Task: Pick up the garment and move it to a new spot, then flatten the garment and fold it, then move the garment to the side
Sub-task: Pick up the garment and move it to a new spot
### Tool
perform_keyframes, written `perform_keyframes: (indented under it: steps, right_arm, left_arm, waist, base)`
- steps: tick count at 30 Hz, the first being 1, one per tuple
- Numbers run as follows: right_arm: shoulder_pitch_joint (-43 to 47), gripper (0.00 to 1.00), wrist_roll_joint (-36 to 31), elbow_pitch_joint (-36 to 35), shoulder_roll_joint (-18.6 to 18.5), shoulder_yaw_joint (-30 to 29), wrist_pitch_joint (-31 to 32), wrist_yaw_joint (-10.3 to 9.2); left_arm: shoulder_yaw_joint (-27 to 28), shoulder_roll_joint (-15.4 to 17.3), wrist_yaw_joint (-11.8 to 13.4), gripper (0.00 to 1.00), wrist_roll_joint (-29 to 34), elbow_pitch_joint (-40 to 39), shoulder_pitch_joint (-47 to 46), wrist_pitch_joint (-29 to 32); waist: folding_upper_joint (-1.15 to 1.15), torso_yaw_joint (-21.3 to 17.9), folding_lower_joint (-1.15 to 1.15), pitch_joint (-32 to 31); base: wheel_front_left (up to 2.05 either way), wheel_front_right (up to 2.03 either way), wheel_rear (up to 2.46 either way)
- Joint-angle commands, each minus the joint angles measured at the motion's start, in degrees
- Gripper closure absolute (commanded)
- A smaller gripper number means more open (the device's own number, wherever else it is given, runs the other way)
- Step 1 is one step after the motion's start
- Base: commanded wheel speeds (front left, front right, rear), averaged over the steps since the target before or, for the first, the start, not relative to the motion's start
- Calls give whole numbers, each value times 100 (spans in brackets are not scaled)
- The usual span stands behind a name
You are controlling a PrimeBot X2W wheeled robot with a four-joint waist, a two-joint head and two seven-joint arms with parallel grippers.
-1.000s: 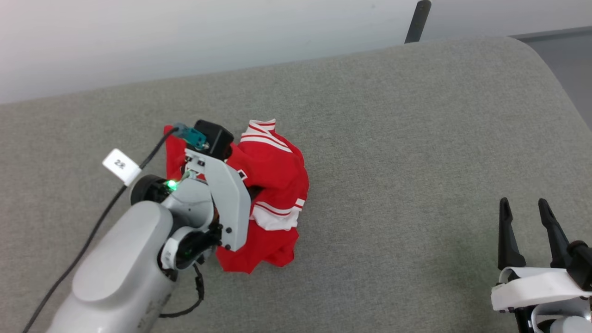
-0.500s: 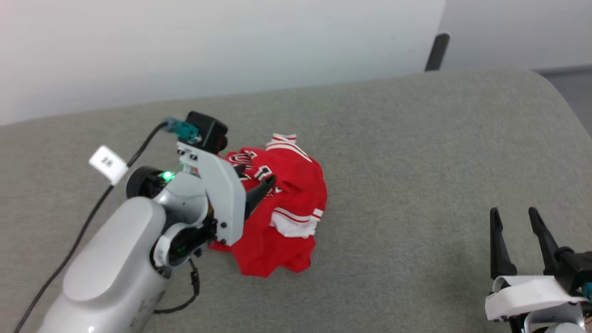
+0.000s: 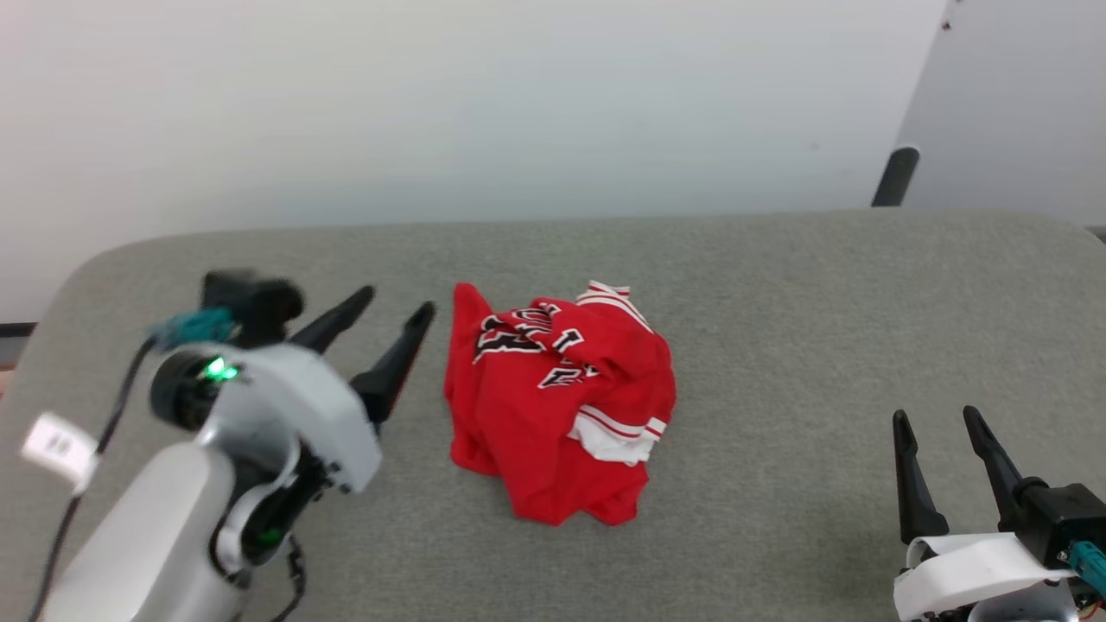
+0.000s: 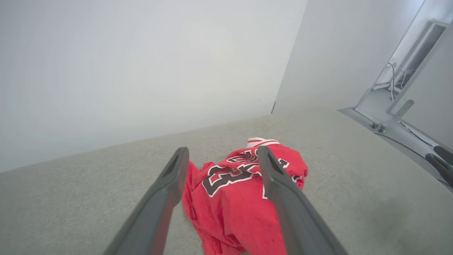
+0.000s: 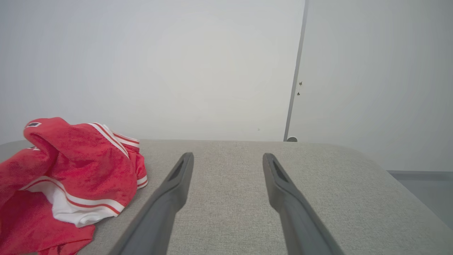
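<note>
now that my left gripper (image 3: 396, 302) has released and is standing wide just beside the garment (image 3: 562, 406), crumpled on the grey cushion (image 3: 778, 302), i am judging the move done, flattening pending, right gripper (image 3: 936, 417) idling wide.

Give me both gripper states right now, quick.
Left gripper: open, holding nothing, beside the garment.
Right gripper: open, holding nothing, well clear of it.

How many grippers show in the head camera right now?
2. The left gripper is just left of the crumpled red jersey; the right gripper is at lower right, apart from it.
</note>
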Motion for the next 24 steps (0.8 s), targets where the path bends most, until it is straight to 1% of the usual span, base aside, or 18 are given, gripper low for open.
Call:
perform_keyframes:
  steps: [1, 4, 6, 9, 10, 15, 17, 22, 24]
  right_arm:
    - [107, 0, 26, 11, -42, 7, -12, 2]
    - [138, 0, 39, 42, -43, 27, -25, 2]
    - [144, 0, 44, 31, -45, 13, -37, 2]
    - [218, 0, 62, 46, -56, -7, -46, 2]
    - [218, 0, 62, 46, -56, -7, -46, 2]
    - [253, 0, 64, 51, -53, -22, -66, 2]
    - [288, 0, 64, 65, -48, -34, -72, 2]
    - [354, 0, 47, 89, -32, -78, -77, 2]
    - [365, 0, 45, 97, -29, -118, -88, 2]
  left_arm:
    - [107, 65, -59, 0, 42, 13, 175, -263]
    - [331, 160, -99, 0, 78, 72, 493, -872]
    - [427, 229, -168, 0, 133, 103, 688, -1272]
    - [572, 298, -192, 0, 197, 237, 984, -1762]
    - [572, 298, -192, 0, 197, 237, 984, -1762]
    - [692, 365, -116, 0, 357, 528, 1421, -2368]
    - [768, 315, -102, 0, 331, 648, 1536, -2535]
    - [961, 305, -97, 0, 522, 905, 1842, -2775]
    - [1083, 244, -95, 0, 546, 980, 1980, -2810]
  waist:
    - [0, 155, 0, -135]
    - [0, 215, 0, -173]
    - [0, 256, 0, -189]
    - [0, 307, 0, -215]
    - [0, 307, 0, -215]
    - [0, 354, 0, -260]
    - [0, 365, 0, -274]
    - [0, 384, 0, -314]
    - [0, 394, 0, -329]
  base:
    - [0, 0, 0]
    - [0, 0, 0]
    - [0, 0, 0]
    - [0, 0, 0]
    - [0, 0, 0]
    - [0, 0, 0]
    - [0, 0, 0]
    - [0, 0, 0]
    - [0, 0, 0]
